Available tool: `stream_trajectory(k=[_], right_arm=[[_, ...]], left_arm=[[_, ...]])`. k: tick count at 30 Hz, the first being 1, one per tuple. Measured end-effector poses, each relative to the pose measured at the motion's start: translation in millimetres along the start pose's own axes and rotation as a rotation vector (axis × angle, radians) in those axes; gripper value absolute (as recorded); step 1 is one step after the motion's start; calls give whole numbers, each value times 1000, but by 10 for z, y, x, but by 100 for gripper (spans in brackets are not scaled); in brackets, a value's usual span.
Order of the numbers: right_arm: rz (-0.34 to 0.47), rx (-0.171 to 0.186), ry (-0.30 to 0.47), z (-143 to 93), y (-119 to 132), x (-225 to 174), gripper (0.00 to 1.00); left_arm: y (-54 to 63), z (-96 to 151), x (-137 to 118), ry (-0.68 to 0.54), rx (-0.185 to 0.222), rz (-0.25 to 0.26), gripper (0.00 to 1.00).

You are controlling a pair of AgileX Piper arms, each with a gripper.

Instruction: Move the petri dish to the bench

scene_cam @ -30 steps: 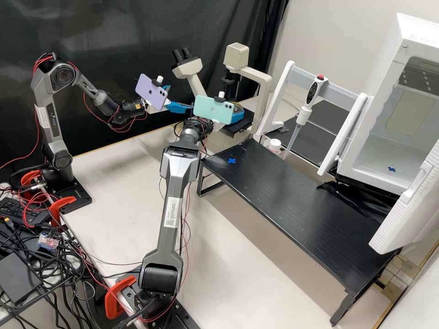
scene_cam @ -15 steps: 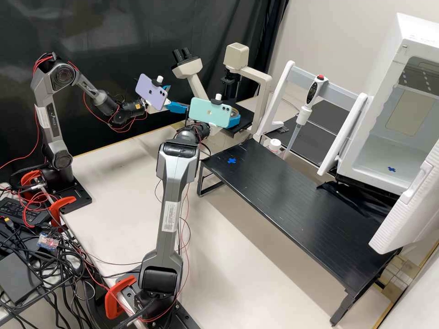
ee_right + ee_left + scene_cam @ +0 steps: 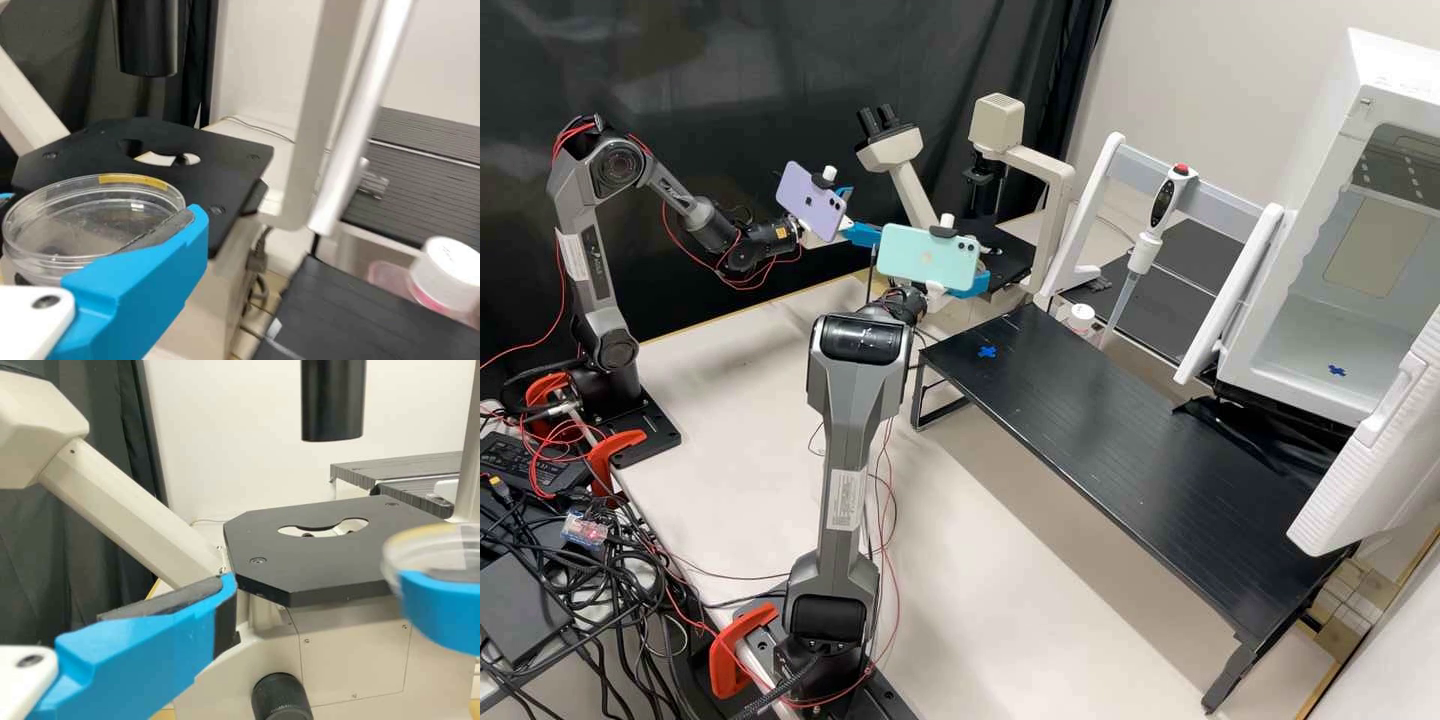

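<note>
My right gripper (image 3: 972, 284) is beside the microscope's front, below the teal phone. In the right wrist view my right gripper (image 3: 101, 214) is shut on the clear round petri dish (image 3: 90, 229), which has a yellow strip on its rim and sits between the blue fingers, nearer than the black stage. The left wrist view catches the dish's edge (image 3: 427, 545) above one of the right gripper's fingers. At the back left my left gripper (image 3: 868, 213) stands open, its fingers apart; one of them marks the left gripper (image 3: 169, 634) close up. The black bench (image 3: 1100, 430) bears a blue cross (image 3: 987, 352).
The microscope's stage (image 3: 315, 562) lies behind the dish, under a dark lens tube (image 3: 333, 397). A pipette (image 3: 1140, 255) hangs on a white stand behind the bench, near a white-capped jar (image 3: 1080, 319). At the right is an open white chamber (image 3: 1320, 330).
The right arm has drawn back from the microscope stage, its gripper shifting toward the left and slightly down in the high view. The left arm has kept still.
</note>
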Motion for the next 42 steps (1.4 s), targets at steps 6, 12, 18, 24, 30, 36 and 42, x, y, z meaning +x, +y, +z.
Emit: stream_trajectory(k=[6, 12, 18, 24, 30, 36, 42], right_arm=[[26, -5, -21, 272, 50, -289, 0], [68, -17, -26, 456, 99, -543, 0], [94, -25, -32, 656, 150, -742, 0], [104, 4, -74, 885, 162, -887, 0], [117, 10, -51, 980, 160, -1001, 0], [115, 16, -38, 1003, 159, -1016, 0], [113, 19, -35, 1022, 167, -1007, 0]], left_arm=[[0, 0, 0, 0, 0, 0, 100], [0, 0, 0, 0, 0, 0, 100], [0, 0, 0, 0, 0, 0, 100], [0, 0, 0, 0, 0, 0, 100], [0, 0, 0, 0, 0, 0, 100], [0, 0, 0, 0, 0, 0, 100], [0, 0, 0, 0, 0, 0, 100]])
